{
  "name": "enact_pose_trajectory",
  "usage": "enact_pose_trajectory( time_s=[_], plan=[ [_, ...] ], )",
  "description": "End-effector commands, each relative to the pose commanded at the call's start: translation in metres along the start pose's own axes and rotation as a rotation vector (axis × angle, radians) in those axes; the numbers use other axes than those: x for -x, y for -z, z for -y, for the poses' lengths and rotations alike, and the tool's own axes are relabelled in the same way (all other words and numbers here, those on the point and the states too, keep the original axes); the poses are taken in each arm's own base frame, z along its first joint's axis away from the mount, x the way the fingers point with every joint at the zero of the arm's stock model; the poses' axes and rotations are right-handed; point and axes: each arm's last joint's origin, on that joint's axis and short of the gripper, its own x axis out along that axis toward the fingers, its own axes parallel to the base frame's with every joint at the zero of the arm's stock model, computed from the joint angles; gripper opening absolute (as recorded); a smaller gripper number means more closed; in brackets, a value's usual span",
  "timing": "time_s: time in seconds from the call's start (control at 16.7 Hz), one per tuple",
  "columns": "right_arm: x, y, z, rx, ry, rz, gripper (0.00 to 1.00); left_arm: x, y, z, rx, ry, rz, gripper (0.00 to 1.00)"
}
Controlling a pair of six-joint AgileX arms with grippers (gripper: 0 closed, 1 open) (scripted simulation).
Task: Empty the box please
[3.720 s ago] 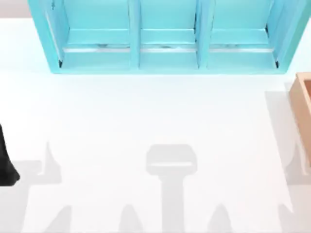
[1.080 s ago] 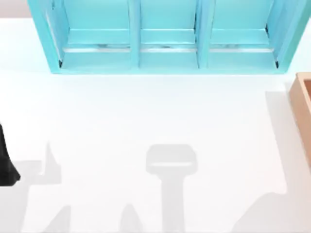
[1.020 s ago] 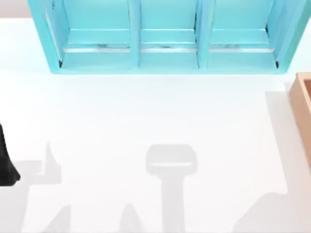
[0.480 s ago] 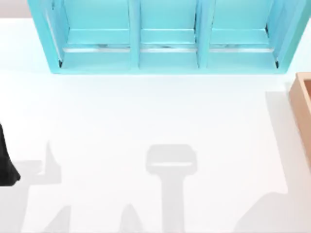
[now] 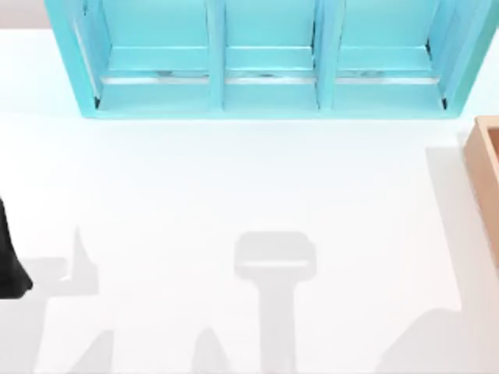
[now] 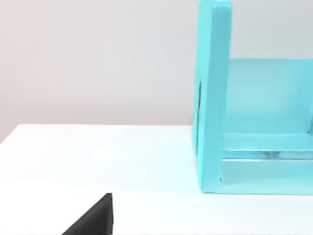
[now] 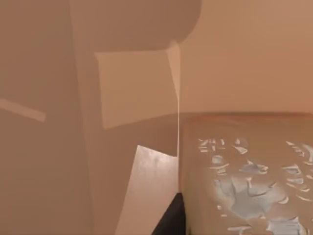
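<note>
The right hand's camera sits inside the box, close beside a brown cube with pale marks. Whether either hand is apart or together cannot be told. The left arm rests at the table's left edge.

Clearly a rendered sim setup: blank white desk, flat turquoise shelf, plain grey wall, no real-world clutter.

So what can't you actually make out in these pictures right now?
- Top view: the box is cut off by the right edge, so its inside is hidden.
- Top view: the left arm is a dark shape cropped by the left edge.
- Right wrist view: very close to tan walls and a brown surface with pale flecks; what that object is cannot be told.
- Left wrist view: the shelf is cut off by the edge.
</note>
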Motion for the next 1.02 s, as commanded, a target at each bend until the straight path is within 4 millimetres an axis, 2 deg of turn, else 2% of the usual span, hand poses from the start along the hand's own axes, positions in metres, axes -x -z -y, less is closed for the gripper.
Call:
enact_pose_trajectory(
  time_s=[0.6, 0.78, 1.02],
  plan=[
    [0.004, -0.001, 0.001, -0.001, 0.002, 0.004, 0.0, 0.0, 0.0, 0.0, 0.0, 0.0, 0.0, 1.0],
    [0.027, -0.007, 0.003, -0.001, 0.002, 0.003, 0.0, 0.0, 0.0, 0.0, 0.0, 0.0, 0.0, 1.0],
    [0.071, -0.009, 0.005, -0.002, -0.002, -0.006, 0.0, 0.0, 0.0, 0.0, 0.0, 0.0, 0.0, 1.0]
  ],
)
